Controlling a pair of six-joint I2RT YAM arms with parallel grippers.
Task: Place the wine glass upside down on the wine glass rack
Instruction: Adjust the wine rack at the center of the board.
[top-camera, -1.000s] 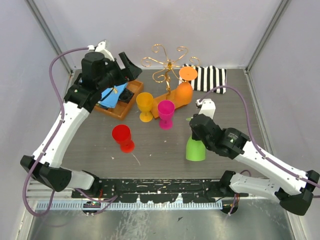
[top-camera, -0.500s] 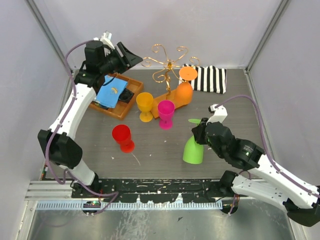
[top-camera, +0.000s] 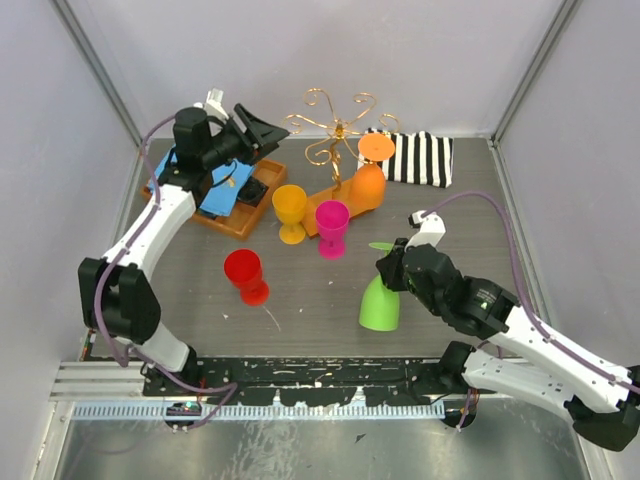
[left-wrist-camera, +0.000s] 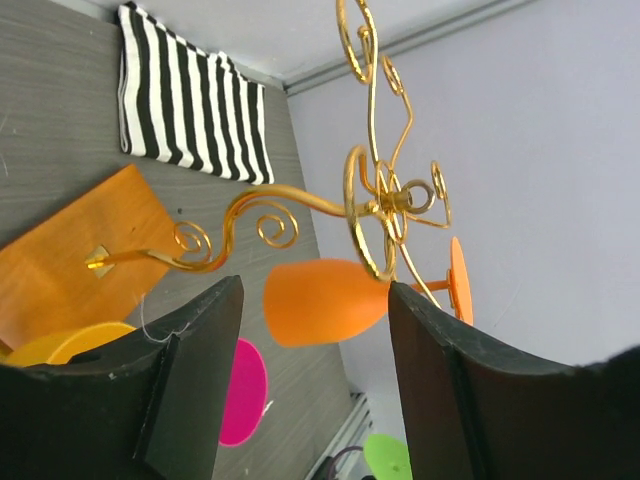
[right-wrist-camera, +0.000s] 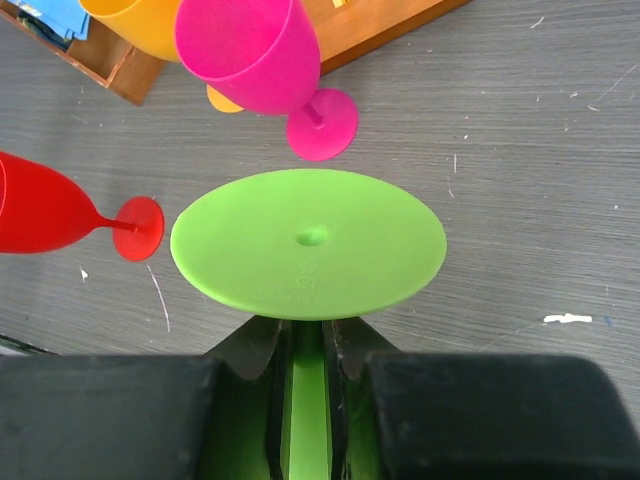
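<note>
The gold wire rack (top-camera: 335, 128) stands on its orange-brown base (top-camera: 338, 195) at the back. An orange wine glass (top-camera: 366, 185) hangs on it upside down, also in the left wrist view (left-wrist-camera: 325, 300). My right gripper (top-camera: 392, 268) is shut on the stem of a green wine glass (top-camera: 380, 303), held upside down over the table; its round foot (right-wrist-camera: 308, 243) faces the right wrist camera. My left gripper (top-camera: 268, 128) is open and empty, raised left of the rack (left-wrist-camera: 370, 200). Yellow (top-camera: 290, 209), pink (top-camera: 332, 225) and red (top-camera: 243, 273) glasses stand on the table.
A wooden tray (top-camera: 262, 200) with a blue cloth (top-camera: 218, 188) sits at the back left under my left arm. A black-and-white striped cloth (top-camera: 420, 157) lies at the back right. The enclosure walls close in on both sides.
My right gripper has carried the green glass a little left and toward the front, tilting it. My left arm has swung and its gripper now sits closer to the rack.
</note>
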